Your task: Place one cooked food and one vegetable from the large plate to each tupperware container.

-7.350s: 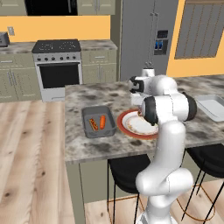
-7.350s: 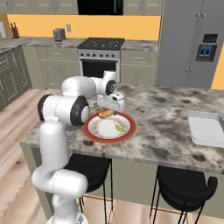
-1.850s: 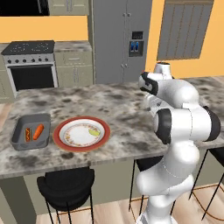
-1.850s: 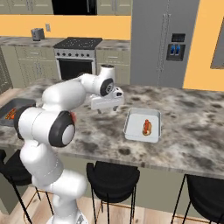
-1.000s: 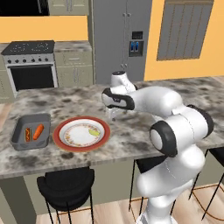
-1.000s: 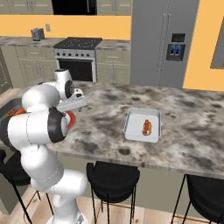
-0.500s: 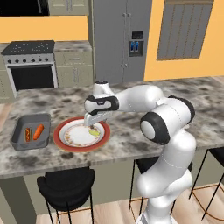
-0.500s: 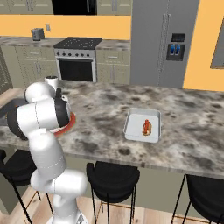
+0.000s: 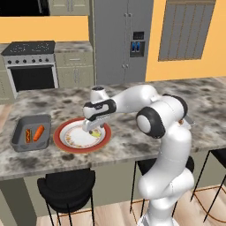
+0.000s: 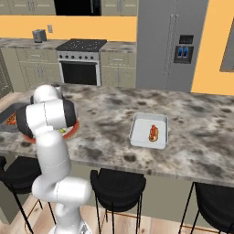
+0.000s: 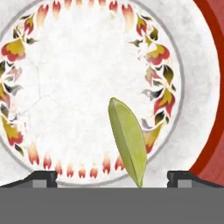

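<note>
The large plate (image 9: 60, 137) with its red-orange rim (image 11: 211, 83) lies on the counter's left part. A green pointed vegetable (image 11: 127, 140) rests on its patterned centre. My gripper (image 9: 92, 128) hangs low over the plate's right side, open, with the vegetable between its wide-set tips (image 11: 112, 177) and not clamped. Left of the plate stands the dark grey tub (image 9: 18, 144), holding a hot dog (image 9: 28, 135) and a carrot (image 9: 39, 131). Further right on the counter, the pale tub (image 10: 138, 137) holds one hot dog (image 10: 153, 132). My arm covers most of the plate (image 10: 74, 127) in the right base view.
Black bar stools (image 9: 68, 185) stand along the counter's near edge. A stove (image 9: 31, 66) and a steel fridge (image 9: 119, 39) line the back wall. Bare marble counter (image 10: 105, 123) stretches between the plate and the pale tub.
The arm has swung left from beside the pale tub, across the counter, and come down over the plate. The base had driven sideways before that.
</note>
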Controlling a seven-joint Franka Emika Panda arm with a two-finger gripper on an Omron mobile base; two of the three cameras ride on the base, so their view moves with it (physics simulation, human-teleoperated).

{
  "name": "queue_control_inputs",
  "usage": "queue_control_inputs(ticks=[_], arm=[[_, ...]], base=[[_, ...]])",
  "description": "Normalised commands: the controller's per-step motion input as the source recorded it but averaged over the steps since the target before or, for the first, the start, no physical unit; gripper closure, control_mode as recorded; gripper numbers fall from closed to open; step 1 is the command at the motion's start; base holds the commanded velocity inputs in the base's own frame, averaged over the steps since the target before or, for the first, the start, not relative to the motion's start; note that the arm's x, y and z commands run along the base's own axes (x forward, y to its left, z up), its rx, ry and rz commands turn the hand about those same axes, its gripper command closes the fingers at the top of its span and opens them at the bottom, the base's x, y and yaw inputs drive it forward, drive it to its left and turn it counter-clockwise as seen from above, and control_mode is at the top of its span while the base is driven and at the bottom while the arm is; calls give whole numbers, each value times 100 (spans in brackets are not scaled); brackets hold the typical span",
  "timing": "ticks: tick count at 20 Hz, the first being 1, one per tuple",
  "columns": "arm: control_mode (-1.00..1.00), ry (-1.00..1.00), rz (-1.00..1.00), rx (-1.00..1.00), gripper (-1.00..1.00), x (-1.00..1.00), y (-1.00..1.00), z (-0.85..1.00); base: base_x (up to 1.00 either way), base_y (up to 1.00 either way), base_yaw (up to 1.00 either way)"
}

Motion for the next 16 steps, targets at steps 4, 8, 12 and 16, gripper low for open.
queue_control_inputs(ticks=[4,8,12,16], arm=[[-100,0,0,-6,-100,19,1,-33],[-100,0,0,-7,-100,20,0,-31],[-100,0,0,0,-100,16,13,-7],[-100,0,0,0,-100,0,6,-5]], base=[[0,0,0],[0,0,0],[0,0,0],[0,0,0]])
